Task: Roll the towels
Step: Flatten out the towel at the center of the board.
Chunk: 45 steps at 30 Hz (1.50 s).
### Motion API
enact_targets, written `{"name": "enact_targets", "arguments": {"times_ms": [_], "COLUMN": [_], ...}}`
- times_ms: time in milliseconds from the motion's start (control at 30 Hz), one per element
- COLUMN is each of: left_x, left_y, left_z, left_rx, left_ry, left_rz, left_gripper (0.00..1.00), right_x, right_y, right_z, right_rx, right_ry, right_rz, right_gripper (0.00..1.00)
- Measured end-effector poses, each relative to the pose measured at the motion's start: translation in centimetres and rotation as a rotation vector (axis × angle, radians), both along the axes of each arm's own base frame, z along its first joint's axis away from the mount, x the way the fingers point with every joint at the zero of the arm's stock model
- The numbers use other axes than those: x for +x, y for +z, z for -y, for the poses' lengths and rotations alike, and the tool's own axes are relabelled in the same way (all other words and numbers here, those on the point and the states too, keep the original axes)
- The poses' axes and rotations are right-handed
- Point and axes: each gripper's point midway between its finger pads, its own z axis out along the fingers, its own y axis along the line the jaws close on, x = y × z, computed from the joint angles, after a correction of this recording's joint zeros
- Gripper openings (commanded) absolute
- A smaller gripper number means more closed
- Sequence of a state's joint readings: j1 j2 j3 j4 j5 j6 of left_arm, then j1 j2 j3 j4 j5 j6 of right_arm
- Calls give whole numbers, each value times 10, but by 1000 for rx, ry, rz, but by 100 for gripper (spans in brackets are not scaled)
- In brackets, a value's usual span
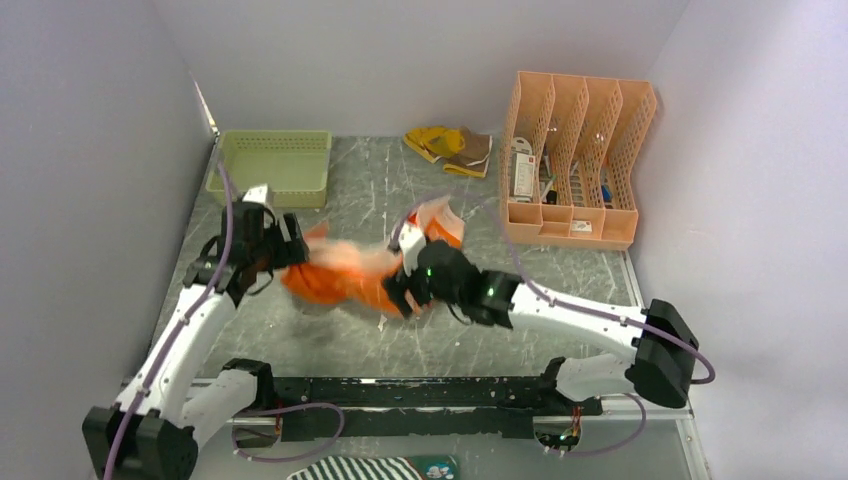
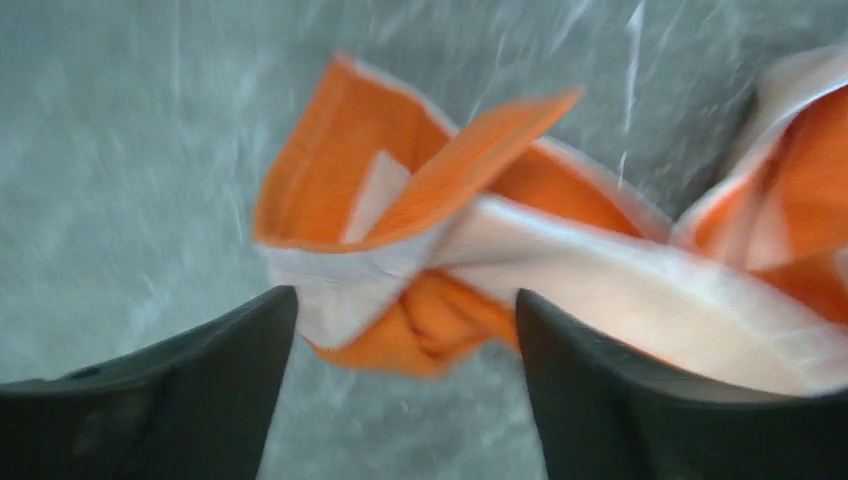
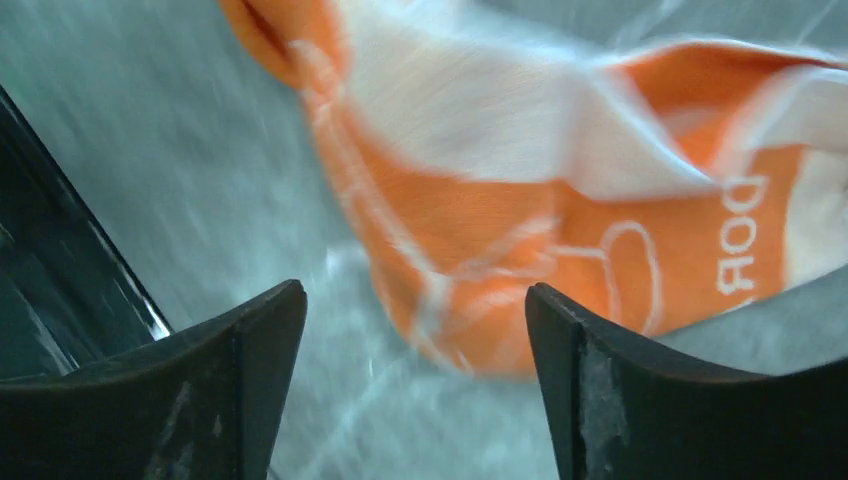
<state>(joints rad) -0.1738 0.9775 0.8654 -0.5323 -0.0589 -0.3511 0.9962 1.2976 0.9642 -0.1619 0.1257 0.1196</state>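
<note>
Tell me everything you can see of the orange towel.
The orange towel is soft cloth with a cream border and white lettering, "DOR" readable from the right wrist. It is crumpled and twisted, not rolled, in mid-air over the grey table between the left gripper and right gripper. Both have fingers spread open at its ends; blur hides any contact.

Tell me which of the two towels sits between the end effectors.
The orange towel with cream border, crumpled in mid-air between the left end effector and the right end effector. The yellow towel lies far back, near the peach file rack.
</note>
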Motion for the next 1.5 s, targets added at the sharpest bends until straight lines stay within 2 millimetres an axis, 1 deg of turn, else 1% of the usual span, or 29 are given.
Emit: {"name": "enact_targets", "arguments": {"times_ms": [33, 67, 100, 133, 167, 200, 233, 267, 300, 333, 367, 433, 467, 500, 533, 567, 600, 633, 667, 733, 833, 1000, 1067, 1200, 1267, 1333, 1367, 1433, 1500], "left_x": [-19, -32, -42, -44, -42, -37, -29, -20, -8, 5, 17, 37, 46, 49, 48, 47, 44, 42, 40, 41, 41, 40, 40, 40, 40, 41, 41, 41, 40], "left_y": [-21, -33, -37, -34, -27, -18, -7, 2, 12, 17, 15, 1, -18, -35, -54, -68, -80, -87, -91, -93, -99, -116, -124, -138, -143, -149, -152, -159, -166], "left_z": [-3, -4, -6, -7, -8, -8, -9, -10, -10, -10, -11, -12, -13, -14, -14, -15, -16, -17, -19, -22, -26, -28, -28, -29, -29, -30, -30, -31, -31], "left_rx": [-9, -18, -25, -27, -27, -23, -15, -6, 6, 18, 27, 42, 52, 60, 67, 74, 83, 92, 102, 117, 130, 144, 148, 154, 158, 164, 165, 169, 172], "left_ry": [19, 34, 47, 54, 60, 65, 68, 68, 64, 56, 48, 27, 13, 2, -12, -23, -34, -43, -53, -65, -73, -88, -93, -101, -104, -106, -105, -111, -114], "left_rz": [-60, -99, -124, -117, -99, -84, -67, -53, -40, -40, -53, -105, -160, -211, -272, -320, -360, -388, -402, -408, -425, -472, -491, -525, -538, -551, -557, -577, -597], "left_gripper": [99, 99, 99, 99, 99, 99, 98, 96, 92, 88, 86, 83, 83, 84, 84, 85, 84, 84, 83, 83, 83, 82, 82, 81, 79, 69, 63, 57, 47], "right_x": [-22, -37, -42, -42, -37, -29, -17, 1, 20, 38, 56, 80, 91, 102, 111, 120, 127, 134, 141, 153, 163, 187, 194, 202, 205, 211, 215, 221, 225], "right_y": [-25, -48, -65, -72, -73, -67, -56, -42, -27, -15, -5, 2, 3, 0, -4, -10, -15, -22, -29, -46, -69, -100, -113, -133, -138, -142, -143, -147, -152], "right_z": [3, 13, 27, 40, 52, 61, 66, 71, 77, 81, 85, 85, 81, 77, 73, 69, 65, 63, 61, 61, 63, 59, 60, 65, 67, 68, 68, 71, 74], "right_rx": [-44, -88, -122, -137, -133, -108, -65, -13, 36, 73, 99, 113, 112, 101, 88, 70, 56, 39, 25, -1, -42, -93, -110, -140, -149, -150, -148, -145, -145], "right_ry": [38, 49, 31, 4, -32, -69, -106, -153, -203, -244, -283, -318, -320, -324, -325, -323, -322, -323, -324, -329, -334, -329, -328, -327, -325, -321, -320, -320, -323], "right_rz": [-29, -56, -70, -70, -62, -50, -35, -14, 5, 20, 30, 28, 19, 6, -12, -34, -50, -72, -92, -131, -190, -254, -273, -304, -311, -314, -315, -322, -330], "right_gripper": [97, 99, 100, 100, 100, 100, 100, 100, 100, 100, 100, 99, 99, 99, 99, 98, 96, 92, 86, 80, 77, 65, 63, 62, 59, 48, 41, 26, 13]}}
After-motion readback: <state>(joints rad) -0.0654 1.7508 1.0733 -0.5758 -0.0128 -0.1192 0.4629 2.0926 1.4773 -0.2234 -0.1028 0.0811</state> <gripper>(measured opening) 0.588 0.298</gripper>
